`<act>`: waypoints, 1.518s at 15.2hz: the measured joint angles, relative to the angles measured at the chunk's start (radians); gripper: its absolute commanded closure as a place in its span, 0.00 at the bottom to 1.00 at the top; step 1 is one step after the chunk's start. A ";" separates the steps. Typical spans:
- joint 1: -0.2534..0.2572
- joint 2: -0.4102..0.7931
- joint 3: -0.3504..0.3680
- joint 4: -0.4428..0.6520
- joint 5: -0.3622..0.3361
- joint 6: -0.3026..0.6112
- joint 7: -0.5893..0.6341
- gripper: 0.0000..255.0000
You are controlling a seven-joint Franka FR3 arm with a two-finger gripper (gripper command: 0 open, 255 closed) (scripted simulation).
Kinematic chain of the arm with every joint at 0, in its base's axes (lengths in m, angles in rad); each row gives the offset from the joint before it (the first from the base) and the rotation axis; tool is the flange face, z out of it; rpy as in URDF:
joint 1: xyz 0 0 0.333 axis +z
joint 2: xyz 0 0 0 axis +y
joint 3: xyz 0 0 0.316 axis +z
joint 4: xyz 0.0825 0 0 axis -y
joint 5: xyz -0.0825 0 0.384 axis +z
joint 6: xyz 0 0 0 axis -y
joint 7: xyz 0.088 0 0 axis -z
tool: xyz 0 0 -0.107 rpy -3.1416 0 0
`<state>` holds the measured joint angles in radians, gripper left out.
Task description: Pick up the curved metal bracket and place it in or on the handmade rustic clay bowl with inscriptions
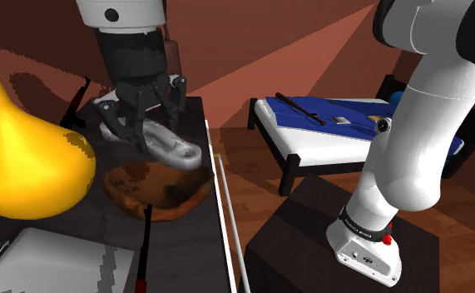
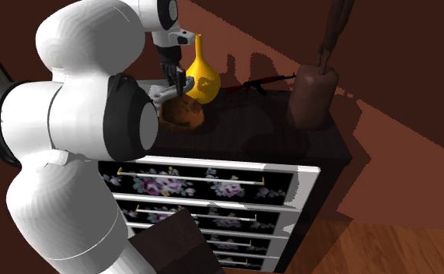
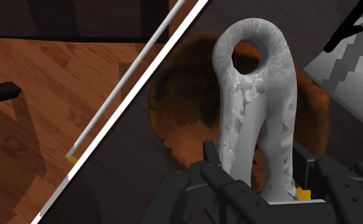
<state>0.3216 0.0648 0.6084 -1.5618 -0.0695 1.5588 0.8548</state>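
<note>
A curved grey metal bracket (image 1: 170,148) with a round hole at its free end hangs in the air, clasped by my black gripper (image 1: 141,125), which is shut on it. Right beneath it sits the brown clay bowl (image 1: 156,190) on the dark dresser top. In the wrist view the bracket (image 3: 257,102) stands up between the fingers (image 3: 215,167), and the bowl's (image 3: 186,105) orange-brown rim and dark hollow lie behind it. The second exterior view has the bowl (image 2: 183,114) by the yellow vase, with the gripper (image 2: 168,88) just above it.
A big yellow vase (image 1: 23,146) stands close beside the bowl at the shoulder view's left. A white flat object (image 1: 56,262) lies near the front. A rifle (image 2: 263,81) and a brown jar (image 2: 313,97) sit farther along the dresser top (image 2: 290,136). The dresser edge (image 1: 220,200) drops to a wooden floor.
</note>
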 measured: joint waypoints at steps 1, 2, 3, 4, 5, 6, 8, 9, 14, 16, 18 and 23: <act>0.001 -0.004 0.001 -0.013 0.002 0.009 0.003 1.00; 0.001 -0.009 0.001 -0.030 0.005 0.023 0.004 1.00; 0.002 -0.008 0.002 -0.044 0.005 0.036 0.008 1.00; 0.000 -0.010 0.001 -0.061 0.006 0.051 0.005 1.00; -0.002 -0.016 0.000 -0.081 0.010 0.066 0.003 1.00; -0.004 -0.020 -0.001 -0.097 0.011 0.079 0.001 1.00; -0.004 -0.021 -0.002 -0.123 0.012 0.105 0.001 1.00; -0.004 -0.022 -0.002 -0.140 0.013 0.121 0.002 1.00; -0.004 -0.025 -0.002 -0.180 0.012 0.166 0.006 1.00; -0.004 -0.026 -0.002 -0.185 0.013 0.167 0.005 1.00; -0.004 -0.024 -0.002 -0.187 0.013 0.168 0.005 1.00; -0.004 -0.024 -0.002 -0.188 0.013 0.168 0.005 0.00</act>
<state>0.3174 0.0407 0.6066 -1.7496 -0.0564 1.7267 0.8595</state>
